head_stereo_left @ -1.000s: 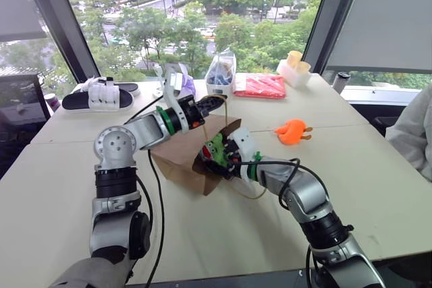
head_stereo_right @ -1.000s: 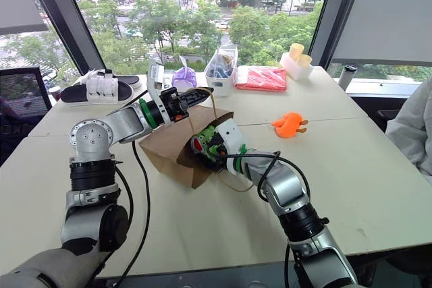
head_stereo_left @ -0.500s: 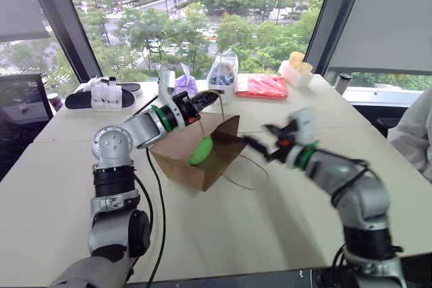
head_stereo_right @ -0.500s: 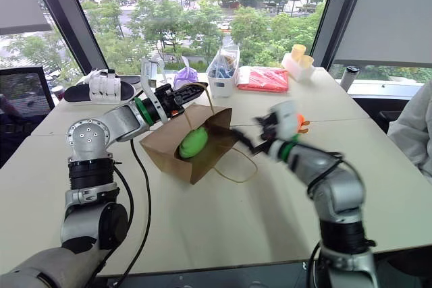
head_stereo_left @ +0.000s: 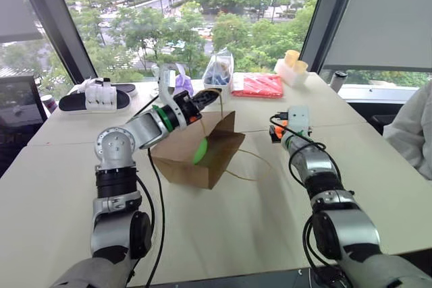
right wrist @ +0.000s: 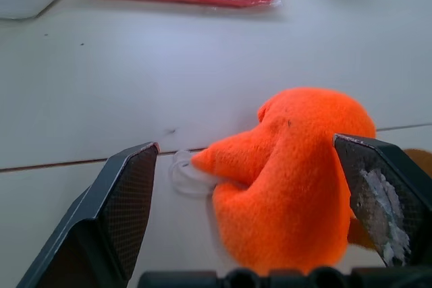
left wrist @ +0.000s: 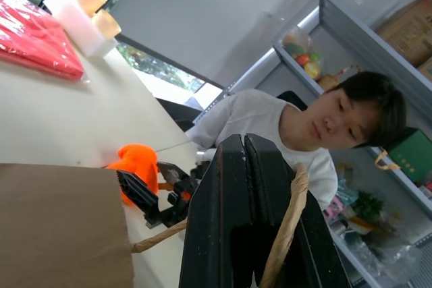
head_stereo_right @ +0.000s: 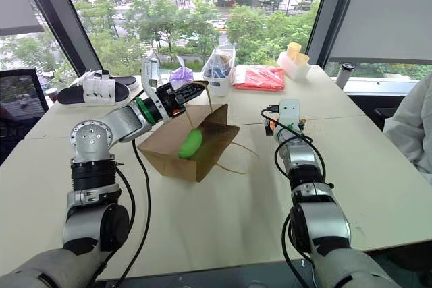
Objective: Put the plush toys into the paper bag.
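Left hand: the left hand is raised over the brown paper bag, its two black fingers pressed together on one twisted-paper handle, holding that side of the bag's mouth up.
Right hand: the right hand is low over the counter, to the right of the bag and well apart from it; its fingers are spread wide, one on each side of the orange plush toy, and grip nothing.
Orange plush toy: it lies on the counter between the right hand's spread fingers; whether a finger touches it cannot be told. In the left wrist view it shows just behind the black fingertips.
Green plush toy: the lime green plush toy sits inside the bag, visible through the open mouth.
Paper bag: it lies tilted on the counter near the middle, its mouth facing right and partly upward; the second handle trails loose on the counter beside the mouth.
Counter, far side: a clear plastic bag with blue contents, a purple bundle, a flat red packet and a white holder with yellow cups stand along the window side; a black-and-white item lies at the far left.
Person: a person in a white top sits at the right edge of the counter.
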Controlling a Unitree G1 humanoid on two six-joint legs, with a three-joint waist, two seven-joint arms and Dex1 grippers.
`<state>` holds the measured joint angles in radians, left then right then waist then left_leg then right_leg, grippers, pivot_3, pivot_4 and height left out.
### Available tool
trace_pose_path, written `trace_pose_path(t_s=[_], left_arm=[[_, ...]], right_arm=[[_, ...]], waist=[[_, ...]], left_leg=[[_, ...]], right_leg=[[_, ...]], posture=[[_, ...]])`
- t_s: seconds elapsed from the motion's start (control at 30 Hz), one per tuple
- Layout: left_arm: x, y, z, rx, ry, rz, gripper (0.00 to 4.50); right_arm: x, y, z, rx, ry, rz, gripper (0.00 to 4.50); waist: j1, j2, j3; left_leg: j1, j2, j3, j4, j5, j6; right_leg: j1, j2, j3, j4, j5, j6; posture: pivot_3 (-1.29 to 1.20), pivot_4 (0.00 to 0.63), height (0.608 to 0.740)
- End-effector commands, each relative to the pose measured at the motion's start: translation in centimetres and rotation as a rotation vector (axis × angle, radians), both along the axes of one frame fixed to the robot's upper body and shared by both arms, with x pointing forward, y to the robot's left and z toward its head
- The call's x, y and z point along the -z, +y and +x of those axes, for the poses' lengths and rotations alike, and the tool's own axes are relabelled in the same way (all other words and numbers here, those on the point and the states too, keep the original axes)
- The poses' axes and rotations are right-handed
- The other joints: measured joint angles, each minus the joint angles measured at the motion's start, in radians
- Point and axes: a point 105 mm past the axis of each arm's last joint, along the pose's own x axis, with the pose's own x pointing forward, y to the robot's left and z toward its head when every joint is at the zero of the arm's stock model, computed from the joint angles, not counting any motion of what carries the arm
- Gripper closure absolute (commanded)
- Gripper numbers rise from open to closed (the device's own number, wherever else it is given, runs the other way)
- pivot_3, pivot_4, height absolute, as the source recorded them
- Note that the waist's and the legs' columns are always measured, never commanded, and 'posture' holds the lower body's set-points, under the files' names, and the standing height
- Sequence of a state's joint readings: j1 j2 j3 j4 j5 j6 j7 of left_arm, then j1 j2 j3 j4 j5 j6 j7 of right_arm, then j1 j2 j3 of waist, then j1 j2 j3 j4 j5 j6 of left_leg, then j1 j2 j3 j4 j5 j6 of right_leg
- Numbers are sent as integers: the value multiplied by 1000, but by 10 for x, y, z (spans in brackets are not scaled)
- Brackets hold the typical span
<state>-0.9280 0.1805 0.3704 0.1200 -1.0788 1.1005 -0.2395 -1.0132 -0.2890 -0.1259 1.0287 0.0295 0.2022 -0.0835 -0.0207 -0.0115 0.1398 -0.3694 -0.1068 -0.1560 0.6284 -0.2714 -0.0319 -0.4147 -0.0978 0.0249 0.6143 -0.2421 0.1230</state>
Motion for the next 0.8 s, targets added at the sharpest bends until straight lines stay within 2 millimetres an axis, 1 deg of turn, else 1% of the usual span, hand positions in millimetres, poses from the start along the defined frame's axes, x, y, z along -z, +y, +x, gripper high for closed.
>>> trace_pose_path(t_s=[0.03, 0.17, 0.2, 0.23, 0.27, 0.3, 0.37, 0.43, 0.47, 0.5, 0.57, 0.7, 0.73, 0.77, 0.8], left_arm=[[-13, 3, -7, -10, -57, -30, 4500], [-13, 7, -7, -26, -57, -32, 4500], [-13, 7, -7, -28, -58, -32, 4500], [-13, 7, -7, -29, -58, -32, 4500], [-13, 7, -7, -30, -58, -33, 4500], [-13, 7, -8, -29, -58, -34, 4500], [-13, 7, -8, -28, -58, -34, 4500], [-13, 6, -7, -27, -57, -35, 4500], [-13, 6, -7, -27, -57, -36, 4500], [-13, 6, -7, -25, -57, -36, 4500], [-13, 5, -7, -24, -58, -35, 4500], [-13, 4, -8, -18, -60, -34, 4500], [-13, 4, -8, -17, -61, -34, 4500], [-14, 5, -8, -18, -62, -34, 4500], [-14, 6, -8, -18, -63, -34, 4500]], right_arm=[[-3, -6, 3, 38, 1, -20, 56], [7, -11, 1, 71, 55, -17, 56], [9, -13, 0, 82, 63, -16, 574], [10, -14, 0, 82, 71, -21, 884], [12, -15, -1, 82, 78, -19, 1342], [13, -16, -1, 83, 81, -18, 1906], [14, -17, -2, 85, 80, -15, 2762], [14, -18, -2, 88, 76, -17, 3788], [14, -18, -2, 89, 75, -19, 4213], [14, -19, -2, 90, 73, -19, 4493], [12, -20, -1, 87, 63, -31, 4493], [-3, -19, 2, 41, 2, -110, 4493], [-12, -15, 4, 2, -40, -129, 4493], [-35, -7, 2, -121, -149, -159, 4493], [-51, 3, -3, -220, -223, -187, 4493]], waist=[[-1, 0, 0], [-8, 0, 0], [-12, 0, 0], [-17, 0, 0], [-20, 0, 0], [-23, 0, 0], [-26, 0, 0], [-28, 0, 0], [-28, 0, 0], [-27, 0, 0], [-26, 0, 0], [-26, 0, 0], [-26, 0, 0], [-24, 0, 0], [-23, 0, 0]], left_leg=[[0, 0, 0, 0, 0, 0], [0, 0, 0, 0, 0, 0], [0, 0, 0, 0, 0, 0], [0, 0, 0, 1, 0, 0], [0, 0, 0, 1, 0, 0], [0, 0, 0, 1, 0, 0], [0, 0, 0, 1, 0, 0], [0, 0, 0, 0, 0, 0], [0, 1, 0, 0, 0, 0], [1, 1, 0, 0, 0, 0], [0, 1, 0, 1, 0, 0], [0, 0, 0, 1, 0, 0], [0, 0, 0, 1, 0, 0], [0, 0, 0, 1, 0, 0], [0, 0, 0, 0, 0, 0]], right_leg=[[0, 0, 0, 0, 0, 0], [0, 0, 0, 0, 0, 0], [0, 0, 0, 0, 0, 0], [0, 0, 0, 0, 0, 0], [0, 0, 0, 0, 0, 0], [0, 0, 0, 0, 0, 0], [0, 0, 0, 0, 0, 0], [0, 1, 0, 0, 0, 0], [0, 1, 0, 0, 0, 0], [0, 1, 0, 1, 0, 0], [0, 1, 0, 0, 0, 0], [0, 1, 0, 0, 0, 0], [0, 1, 0, 0, 0, 0], [0, 1, 0, 0, 0, 0], [0, 1, 0, 0, 0, 0]], posture=[[0, 150, 740], [0, 150, 740], [0, 150, 740], [0, 150, 740], [0, 150, 740], [0, 150, 740], [0, 150, 740], [0, 150, 740], [0, 150, 740], [0, 150, 740], [0, 150, 740], [0, 150, 740], [0, 150, 740], [0, 150, 740], [0, 150, 740]])
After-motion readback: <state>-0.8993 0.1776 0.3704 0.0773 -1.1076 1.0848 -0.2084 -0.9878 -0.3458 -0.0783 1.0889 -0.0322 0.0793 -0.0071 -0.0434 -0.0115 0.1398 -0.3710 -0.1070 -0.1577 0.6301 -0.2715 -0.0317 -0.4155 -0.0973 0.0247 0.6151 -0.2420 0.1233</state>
